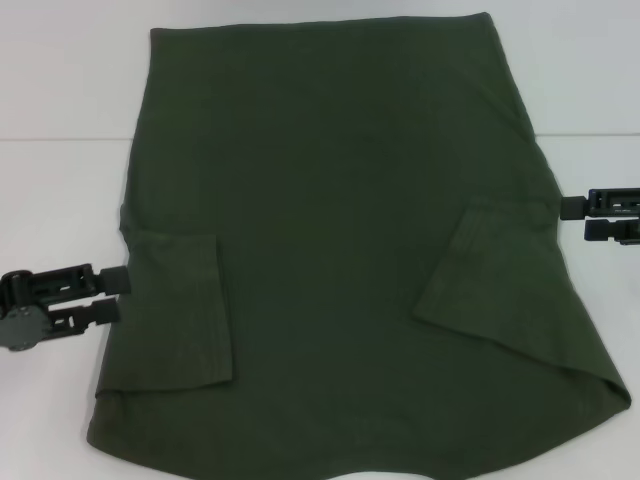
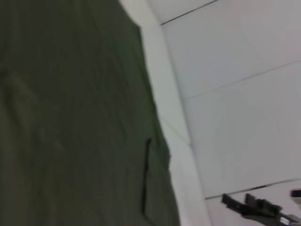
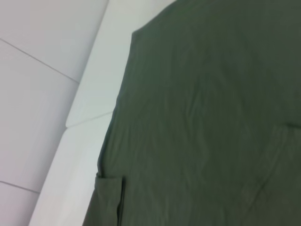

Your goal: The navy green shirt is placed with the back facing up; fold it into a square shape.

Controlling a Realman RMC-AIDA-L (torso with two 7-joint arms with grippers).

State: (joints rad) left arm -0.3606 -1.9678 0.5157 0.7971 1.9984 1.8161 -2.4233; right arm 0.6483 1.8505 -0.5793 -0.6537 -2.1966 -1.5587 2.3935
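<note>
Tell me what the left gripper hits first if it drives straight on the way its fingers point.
Probably the large dark olive-green shirt: the left gripper points at its folded-in sleeve edge, open and just short of the fabric. Its height over the white table is unclear.

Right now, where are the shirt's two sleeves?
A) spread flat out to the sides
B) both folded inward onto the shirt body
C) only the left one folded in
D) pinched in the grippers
B: in the head view the left sleeve and right sleeve both lie folded over the navy green shirt, while the left gripper and right gripper sit open beside its edges.
</note>
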